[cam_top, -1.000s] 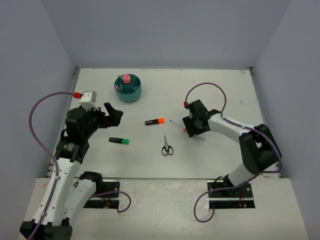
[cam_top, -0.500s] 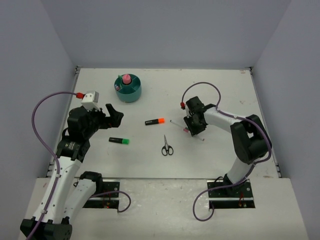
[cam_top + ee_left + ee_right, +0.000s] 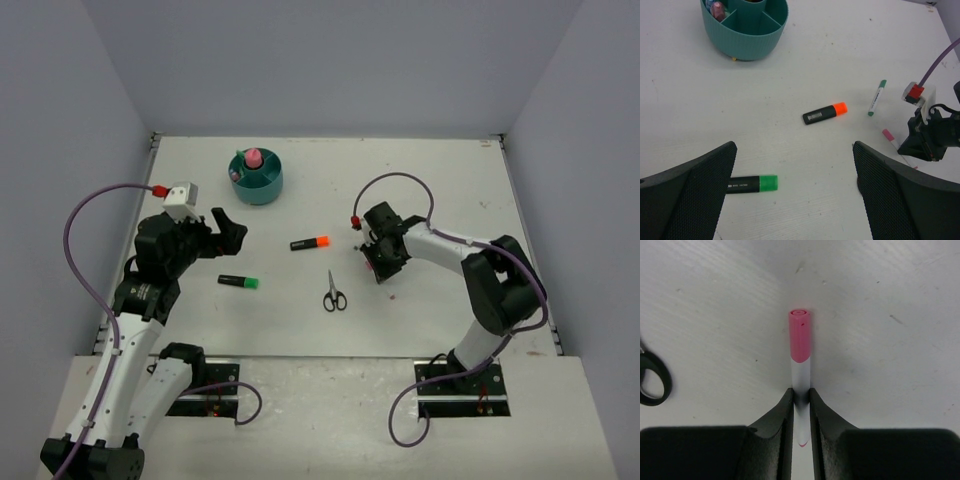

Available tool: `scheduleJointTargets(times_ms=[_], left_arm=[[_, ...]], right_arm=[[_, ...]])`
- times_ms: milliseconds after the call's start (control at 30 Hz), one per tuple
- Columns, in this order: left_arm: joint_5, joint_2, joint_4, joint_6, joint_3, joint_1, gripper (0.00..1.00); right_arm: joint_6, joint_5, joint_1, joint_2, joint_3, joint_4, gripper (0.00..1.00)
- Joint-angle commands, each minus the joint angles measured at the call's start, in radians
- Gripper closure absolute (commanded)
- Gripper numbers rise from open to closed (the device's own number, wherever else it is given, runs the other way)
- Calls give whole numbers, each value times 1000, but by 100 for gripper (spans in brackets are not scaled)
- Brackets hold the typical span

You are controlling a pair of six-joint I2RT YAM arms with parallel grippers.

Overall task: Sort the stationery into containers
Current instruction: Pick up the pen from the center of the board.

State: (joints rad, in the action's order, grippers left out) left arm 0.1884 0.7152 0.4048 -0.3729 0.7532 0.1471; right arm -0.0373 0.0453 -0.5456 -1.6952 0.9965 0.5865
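My right gripper (image 3: pixel 800 401) is shut on a thin white pen with a pink cap (image 3: pixel 800 337), which lies on the table and points away from the jaws. In the top view this gripper (image 3: pixel 383 262) is low at centre right. Held above the table, my left gripper (image 3: pixel 792 167) is wide open with nothing in it, and the top view shows it (image 3: pixel 228 228) at the left. The teal organiser (image 3: pixel 262 186) holds a pink tube (image 3: pixel 253 158). An orange-capped highlighter (image 3: pixel 310 243), a green-capped highlighter (image 3: pixel 239 282) and black scissors (image 3: pixel 334 293) lie loose.
A white pen with a green cap (image 3: pixel 877 97) lies near the right arm in the left wrist view. One scissors handle (image 3: pixel 652 380) shows at the left edge of the right wrist view. Grey walls enclose the table on three sides.
The right gripper has closed from part open onto the pink-capped pen and shifted slightly left. The left arm has not moved.
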Motion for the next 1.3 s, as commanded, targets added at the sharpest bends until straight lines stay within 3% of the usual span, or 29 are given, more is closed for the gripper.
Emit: scheduleJointTargets(times_ms=[0, 100, 200, 267, 300, 367, 500, 700, 933, 1033, 1167, 1267], left_arm=[[67, 5, -40, 17, -5, 0, 0], [167, 16, -80, -18, -16, -1, 0], [429, 47, -269, -164, -78, 0, 0], [590, 76, -539, -321, -150, 26, 0], [656, 85, -752, -432, -199, 77, 0], [649, 127, -905, -485, -202, 201, 0], [548, 211, -882, -398, -101, 416, 0], [456, 252, -924, -378, -79, 479, 3], [472, 344, -1021, -413, -68, 527, 27], [497, 374, -1039, -424, -49, 550, 51], [541, 374, -1083, -450, -48, 560, 66], [559, 364, -1078, -458, -43, 564, 89]], right_arm=[[-66, 37, -52, 176, -38, -35, 100], [-95, 98, -89, 301, -62, -81, 100], [-141, 302, -141, 486, -109, -215, 100], [-179, 435, -153, 571, -155, -326, 100], [-211, 471, -154, 602, -173, -368, 100], [-253, 528, -154, 662, -211, -454, 100], [-323, 651, -153, 743, -255, -573, 100], [-334, 729, -154, 814, -258, -585, 100], [-318, 734, -158, 830, -244, -548, 100], [-312, 727, -157, 832, -231, -546, 100], [-305, 683, -157, 839, -228, -539, 100], [-312, 632, -157, 845, -230, -542, 100]])
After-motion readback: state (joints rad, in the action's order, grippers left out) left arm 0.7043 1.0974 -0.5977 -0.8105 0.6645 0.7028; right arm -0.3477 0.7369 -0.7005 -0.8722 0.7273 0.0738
